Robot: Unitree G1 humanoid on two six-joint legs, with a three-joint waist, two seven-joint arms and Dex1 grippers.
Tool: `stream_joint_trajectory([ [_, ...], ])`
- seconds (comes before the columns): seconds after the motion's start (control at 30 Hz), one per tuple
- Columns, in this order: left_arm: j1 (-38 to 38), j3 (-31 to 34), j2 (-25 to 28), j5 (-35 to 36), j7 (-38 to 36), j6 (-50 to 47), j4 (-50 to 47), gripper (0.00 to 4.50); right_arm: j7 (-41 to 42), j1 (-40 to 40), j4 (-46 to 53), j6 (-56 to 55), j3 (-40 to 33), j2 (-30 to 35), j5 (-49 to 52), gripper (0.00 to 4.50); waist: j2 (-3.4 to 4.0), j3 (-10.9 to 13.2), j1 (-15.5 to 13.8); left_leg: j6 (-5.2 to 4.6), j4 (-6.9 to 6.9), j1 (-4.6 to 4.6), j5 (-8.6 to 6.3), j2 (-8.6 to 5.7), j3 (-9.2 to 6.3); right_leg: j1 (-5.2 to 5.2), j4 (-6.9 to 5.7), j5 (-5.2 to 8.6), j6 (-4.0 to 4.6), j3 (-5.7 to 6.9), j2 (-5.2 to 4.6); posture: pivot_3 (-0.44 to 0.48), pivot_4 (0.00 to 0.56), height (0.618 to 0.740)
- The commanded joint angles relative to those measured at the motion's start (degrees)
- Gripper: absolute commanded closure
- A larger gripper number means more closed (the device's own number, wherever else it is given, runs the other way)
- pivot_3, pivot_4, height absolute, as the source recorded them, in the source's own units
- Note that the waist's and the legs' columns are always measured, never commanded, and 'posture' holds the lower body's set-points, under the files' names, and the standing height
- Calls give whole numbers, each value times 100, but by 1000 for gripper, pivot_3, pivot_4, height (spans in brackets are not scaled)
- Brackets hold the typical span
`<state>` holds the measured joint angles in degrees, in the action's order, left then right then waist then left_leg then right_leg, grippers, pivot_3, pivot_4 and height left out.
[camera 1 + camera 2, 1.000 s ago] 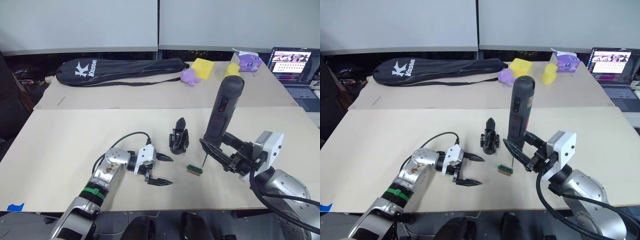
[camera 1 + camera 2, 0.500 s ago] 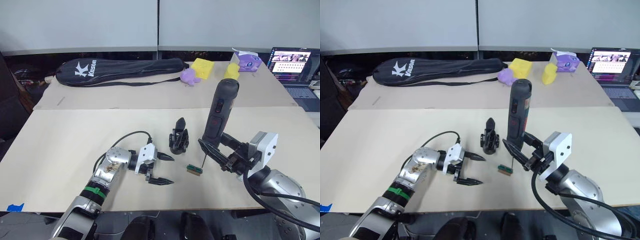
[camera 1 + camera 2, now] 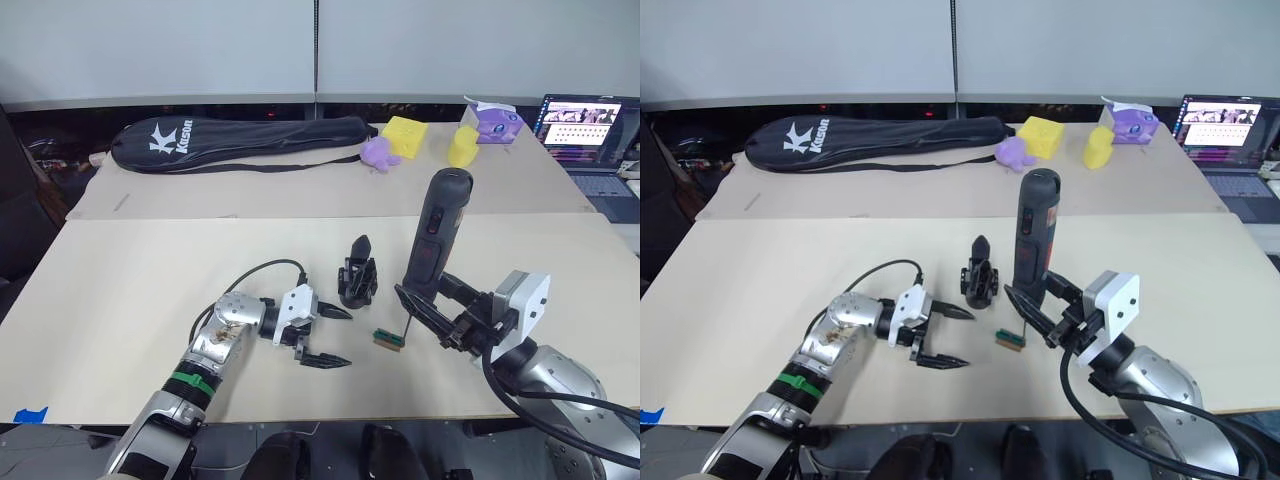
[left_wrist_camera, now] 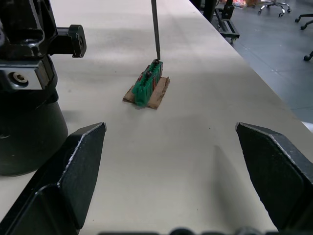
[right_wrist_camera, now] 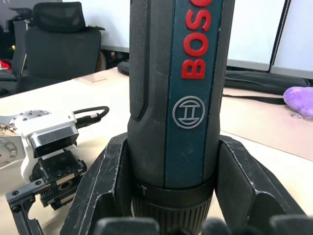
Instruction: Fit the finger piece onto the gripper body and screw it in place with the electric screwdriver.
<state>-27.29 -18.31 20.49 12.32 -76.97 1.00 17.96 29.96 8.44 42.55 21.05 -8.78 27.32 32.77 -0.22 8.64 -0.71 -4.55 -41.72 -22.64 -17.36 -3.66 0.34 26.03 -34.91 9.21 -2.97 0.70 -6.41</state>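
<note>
Left eye view sets the gripper body (image 3: 358, 281) upright near the middle of the pale table (image 3: 130, 280), its one pointed finger sticking up, and it serves as the landmark for everything else. Just to its right, the electric screwdriver (image 3: 432, 237) stands nearly vertical, tilted slightly, with its thin metal bit pointing down; the right gripper (image 3: 437, 306) has its two black fingers closed around the lower barrel, and the right wrist view shows the pads pressed against both sides of the dark casing with its red lettering (image 5: 193, 39). The bit's tip comes down at a small green block (image 3: 387, 340) sitting on a scrap of brown card, in front of the gripper body and slightly to its right; in the left wrist view the bit (image 4: 155, 29) meets the far end of that green block (image 4: 148, 82), though whether it truly touches cannot be told. The left gripper (image 3: 329, 336) lies low on the table to the front-left of the gripper body, its fingers spread wide and holding nothing, one tip reaching close to the body's base without touching it. A separate finger piece cannot be made out. Well behind the gripper body, on the far board, lie a black racket bag (image 3: 235, 142), a purple toy (image 3: 379, 153) and yellow blocks (image 3: 406, 137), with a laptop (image 3: 590, 130) at the far right.
</note>
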Motion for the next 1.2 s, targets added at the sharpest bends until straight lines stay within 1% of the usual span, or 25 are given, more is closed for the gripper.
stream_joint_trajectory([
  [0.03, -86, 34, -23, 86, 9, -89, -313, 0, 75, 13, 186, -324, -69, -54, 17, 2572, 0, 0, -2, 0, 0, 0, 0, 0, 0, 0, 0, 0, 0, 0, 0, 0, 150, 723],
  [0.2, -57, 7, -25, 119, -13, -292, -514, 0, 71, 32, 184, -365, -58, -61, -6, 2572, 0, 0, 2, 0, 0, 0, 0, 0, 0, -1, 0, 0, 0, -1, 0, 0, 150, 723],
  [0.47, -18, -17, -75, 36, 22, -169, -427, 0, 46, -43, 193, -322, -31, -50, -20, 2572, 0, 0, 0, 0, 0, 0, 0, 0, 0, 0, 0, 0, 0, -1, 0, 0, 150, 723],
  [0.83, -36, -17, -169, -111, -2, 317, 151, 0, -45, -241, 180, -179, 48, -7, -8, 2572, 0, 0, -3, 0, 0, 0, 0, -1, 0, -1, 1, 0, 0, 0, 0, 0, 150, 723],
  [1.2, -56, -9, -222, -167, -28, 673, 533, 0, -138, -251, 320, -39, -14, 77, 93, 2572, 0, 0, -4, 0, 0, 1, 0, 0, 0, -1, 0, 0, 0, 0, -1, 0, 150, 723],
])
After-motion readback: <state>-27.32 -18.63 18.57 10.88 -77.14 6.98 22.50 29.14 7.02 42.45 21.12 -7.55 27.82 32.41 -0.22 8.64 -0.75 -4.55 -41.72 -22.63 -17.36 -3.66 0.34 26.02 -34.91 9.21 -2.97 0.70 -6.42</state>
